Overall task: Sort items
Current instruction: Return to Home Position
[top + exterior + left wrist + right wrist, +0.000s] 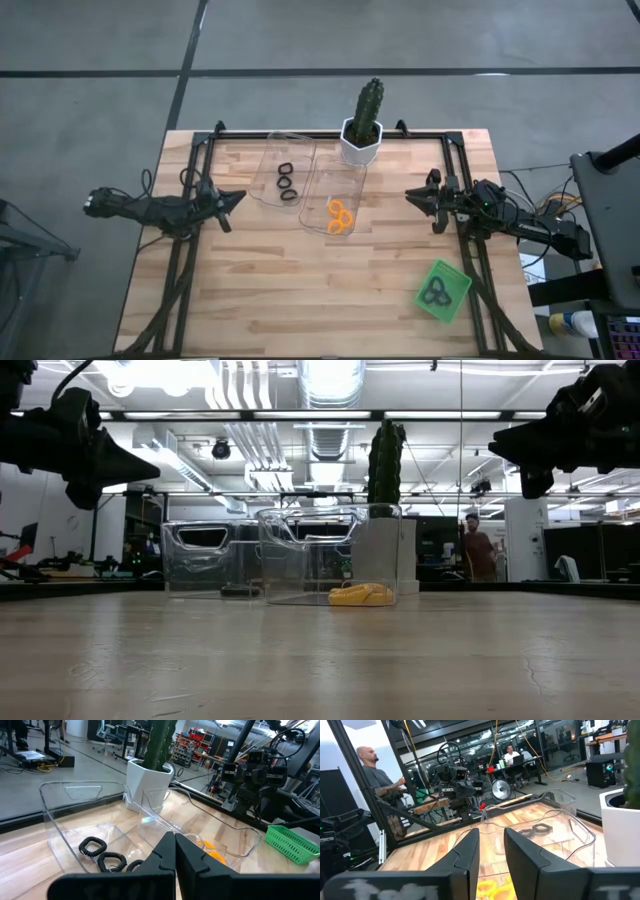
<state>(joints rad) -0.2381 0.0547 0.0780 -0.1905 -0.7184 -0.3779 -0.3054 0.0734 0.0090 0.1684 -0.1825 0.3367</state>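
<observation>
Several black rings lie in the left clear tray, and orange rings lie in the right clear tray. Dark rings lie in the green tray near the table's near right corner. My left gripper hangs shut above the table, left of the clear trays, with nothing in it; it points at them. My right gripper hangs to the right of the trays, its fingers a little apart and empty.
A cactus in a white pot stands at the far edge, just behind the clear trays. Bare wood spreads across the near middle of the table. A person stands in the room beyond the table's left side.
</observation>
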